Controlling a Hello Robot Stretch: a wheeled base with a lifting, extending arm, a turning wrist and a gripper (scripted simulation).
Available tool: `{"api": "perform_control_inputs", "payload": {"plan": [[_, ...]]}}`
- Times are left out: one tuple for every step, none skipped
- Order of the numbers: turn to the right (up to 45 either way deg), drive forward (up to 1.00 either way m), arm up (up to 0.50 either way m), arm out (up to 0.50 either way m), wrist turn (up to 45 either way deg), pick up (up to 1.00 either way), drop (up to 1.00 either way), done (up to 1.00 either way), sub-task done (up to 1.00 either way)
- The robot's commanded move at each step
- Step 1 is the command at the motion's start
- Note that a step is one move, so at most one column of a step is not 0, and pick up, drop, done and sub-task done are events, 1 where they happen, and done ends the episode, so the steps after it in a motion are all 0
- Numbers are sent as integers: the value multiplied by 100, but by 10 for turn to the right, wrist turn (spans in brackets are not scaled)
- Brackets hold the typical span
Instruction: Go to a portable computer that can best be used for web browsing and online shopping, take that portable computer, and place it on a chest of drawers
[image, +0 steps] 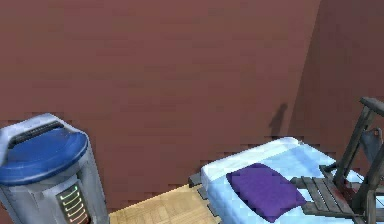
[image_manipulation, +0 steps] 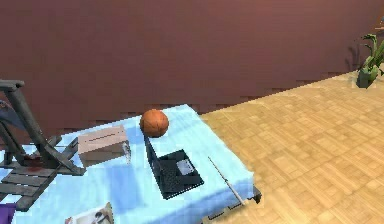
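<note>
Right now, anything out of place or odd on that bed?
Yes: a dark slatted chair seems to sit on the blue bed, at the arm side view's left, overlapping the cover, which is odd for a chair. An orange ball lies close behind the open laptop. Nothing looks spilled or broken.

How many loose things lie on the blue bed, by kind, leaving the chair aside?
Laptop: 1
Orange ball: 1
Brown box: 1
Purple pillow: 1
Thin stick: 1
Flat pale item, too small to name: 1
Total: 6
</note>
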Motion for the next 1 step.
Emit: {"api": "perform_control_inputs", "payload": {"plan": [[0,0,42,0,0,0,0,0,0]]}}
